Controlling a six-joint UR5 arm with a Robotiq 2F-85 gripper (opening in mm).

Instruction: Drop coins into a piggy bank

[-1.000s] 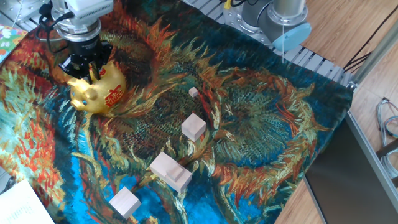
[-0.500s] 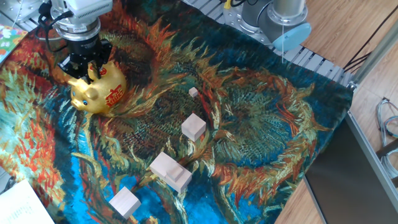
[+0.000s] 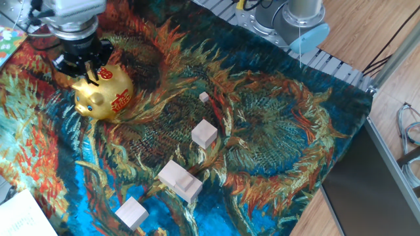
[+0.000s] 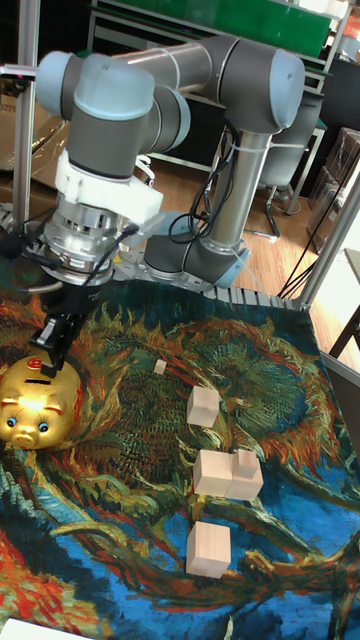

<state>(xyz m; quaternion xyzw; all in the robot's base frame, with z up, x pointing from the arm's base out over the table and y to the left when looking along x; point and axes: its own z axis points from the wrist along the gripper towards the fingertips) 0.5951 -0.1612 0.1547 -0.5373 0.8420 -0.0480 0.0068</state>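
Fixed view: the gold piggy bank (image 3: 104, 92) stands near the far left corner of the sunflower-print cloth (image 3: 275, 137), snout toward the lower left, so its long axis runs from lower left to upper right in the picture. The gripper (image 3: 94, 71) hangs directly above the pig's back, fingertips close over the top; whether they touch it cannot be told. The black fingers look narrowly spaced, but the pictures do not show whether a coin sits between them, so the grip cannot be told. Red character marks show on the pig's flank and back, too small to read. Several pale wooden blocks (image 3: 204, 134) lie well apart from the pig, toward the middle and near edge. Tall fixed view: the piggy bank (image 4: 38, 408) sits at the left edge, face toward the camera, and the gripper (image 4: 52, 362) rises just above its back, where a dark spot, probably the slot, lies just under the fingertips. Any drop depends on the fingertips staying lined up over that slot.
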